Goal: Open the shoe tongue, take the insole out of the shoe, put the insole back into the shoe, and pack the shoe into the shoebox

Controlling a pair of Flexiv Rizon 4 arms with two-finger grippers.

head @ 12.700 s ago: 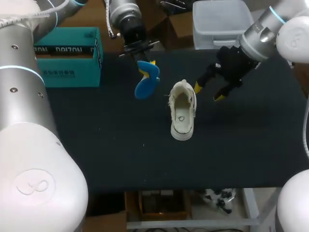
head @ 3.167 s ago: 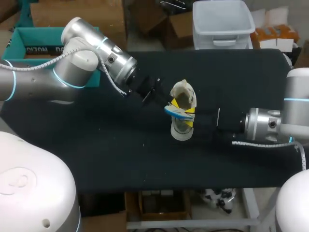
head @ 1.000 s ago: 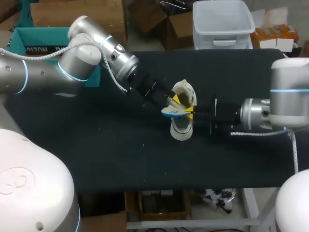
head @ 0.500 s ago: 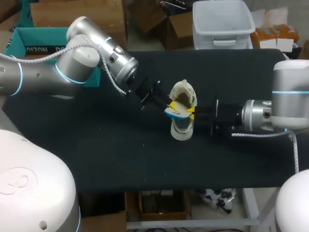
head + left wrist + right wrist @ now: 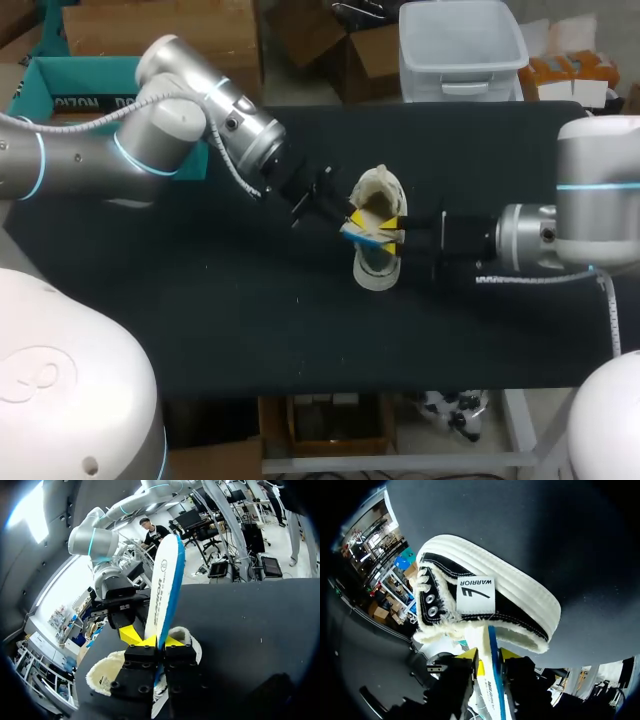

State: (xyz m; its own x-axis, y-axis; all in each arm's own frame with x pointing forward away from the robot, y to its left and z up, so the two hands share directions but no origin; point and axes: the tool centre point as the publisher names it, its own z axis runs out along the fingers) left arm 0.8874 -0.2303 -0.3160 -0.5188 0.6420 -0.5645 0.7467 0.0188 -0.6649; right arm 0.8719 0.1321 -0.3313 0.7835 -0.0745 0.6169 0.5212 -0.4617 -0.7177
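Note:
The white shoe point(image 5: 376, 264) lies on the black table point(image 5: 300, 330), its opening facing up. Over that opening stands the blue-and-white insole point(image 5: 364, 233), on edge. My left gripper point(image 5: 350, 222) is shut on the insole point(image 5: 167, 580) from the shoe's left side; the shoe point(image 5: 107, 672) lies just below. My right gripper point(image 5: 397, 232) comes in from the right. Its fingers flank the insole's point(image 5: 487, 645) other end with a slim gap, so it is open. The shoe's middle lies right ahead of it. The teal shoebox point(image 5: 60, 85) sits at the back left.
My left arm point(image 5: 150, 140) crosses in front of the shoebox. A grey plastic bin point(image 5: 460, 45) stands behind the table's back edge. Bare black tabletop stretches in front of the shoe and off to the right.
My left gripper has closed on the insole. My right gripper's fingers have drawn in around it. The insole sits a little more upright over the shoe.

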